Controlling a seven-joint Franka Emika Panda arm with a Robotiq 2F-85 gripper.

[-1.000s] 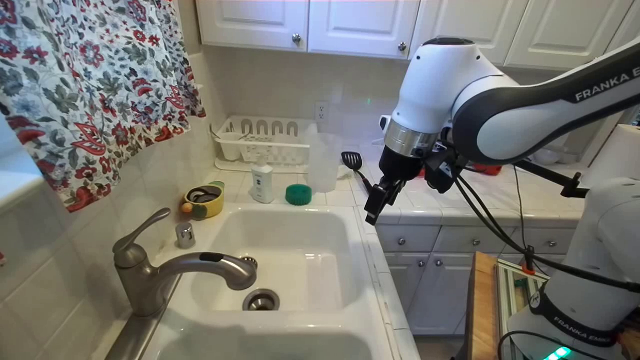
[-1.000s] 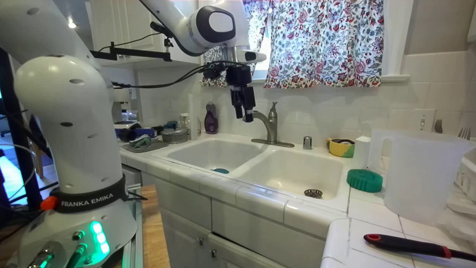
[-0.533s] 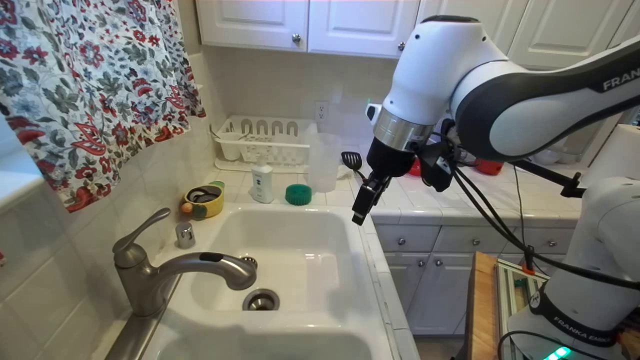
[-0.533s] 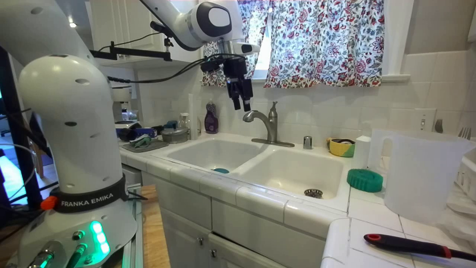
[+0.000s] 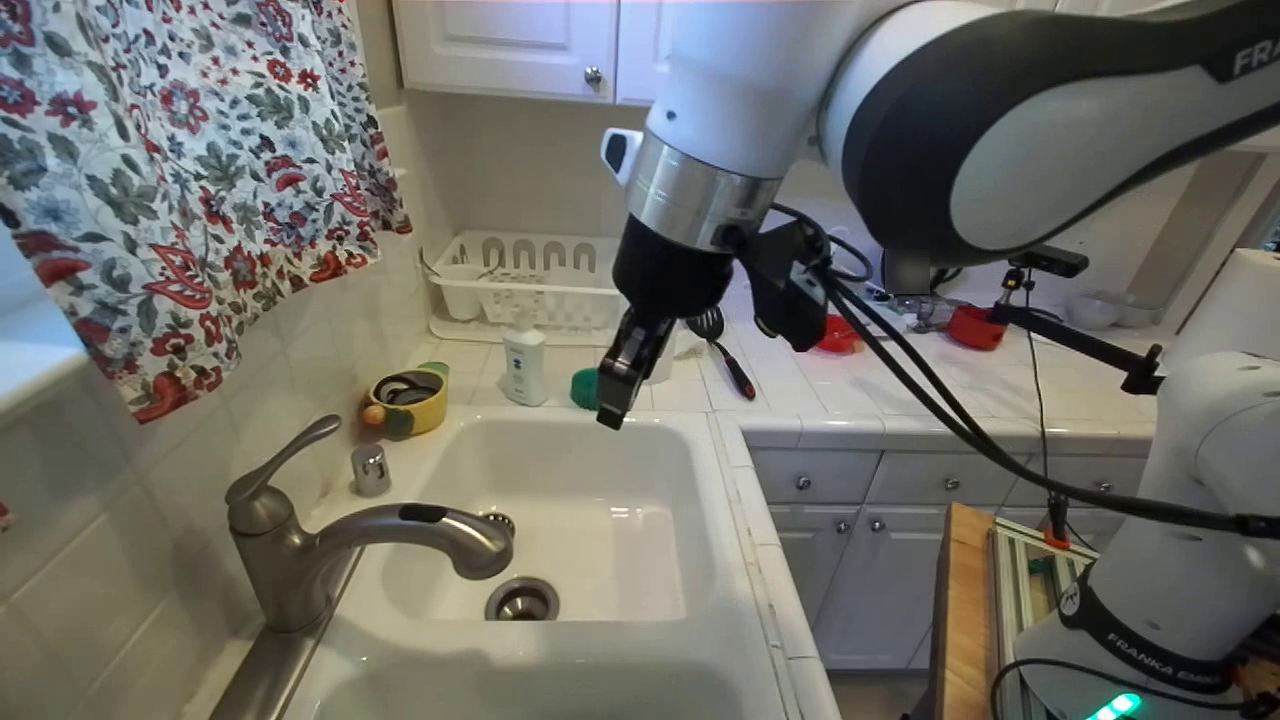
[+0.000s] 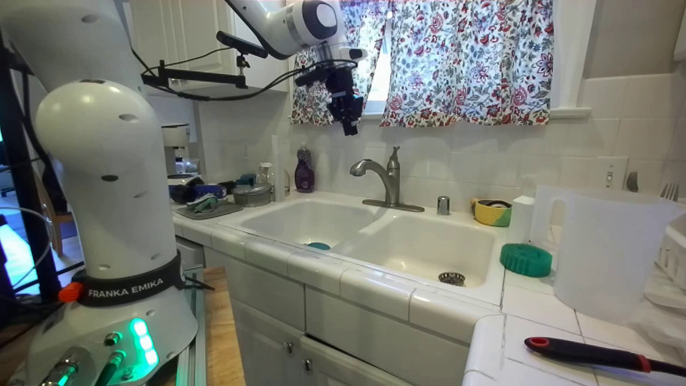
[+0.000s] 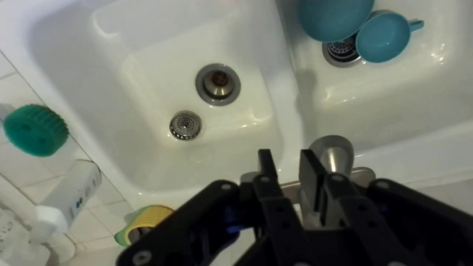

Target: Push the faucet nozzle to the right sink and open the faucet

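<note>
The brushed-metal faucet (image 6: 393, 185) stands behind the divider between two basins, its lever handle (image 5: 285, 462) raised at an angle. Its arched faucet nozzle (image 6: 370, 165) points leftward in that exterior view, away from the right sink (image 6: 423, 230). In the wrist view the nozzle's rounded tip (image 7: 334, 153) shows beside one finger, which hides part of the spout. My gripper (image 7: 285, 157) is partly open, with a gap and nothing held between the fingers. Seen in an exterior view, the gripper (image 6: 350, 131) hangs above the nozzle, apart from it.
The left basin holds a teal bowl (image 7: 334, 16) and a teal cup (image 7: 384, 37). A loose strainer (image 7: 186, 125) lies by the right sink's drain (image 7: 218, 84). Around the rim stand a metal cap (image 6: 443, 205), a yellow pot (image 5: 412, 402), a white bottle (image 5: 524, 365) and a green scrubber (image 6: 525, 260).
The gripper has risen above the nozzle and moved in over the sink from the counter side. Its jaws have drawn closer together. The faucet stands as before.
</note>
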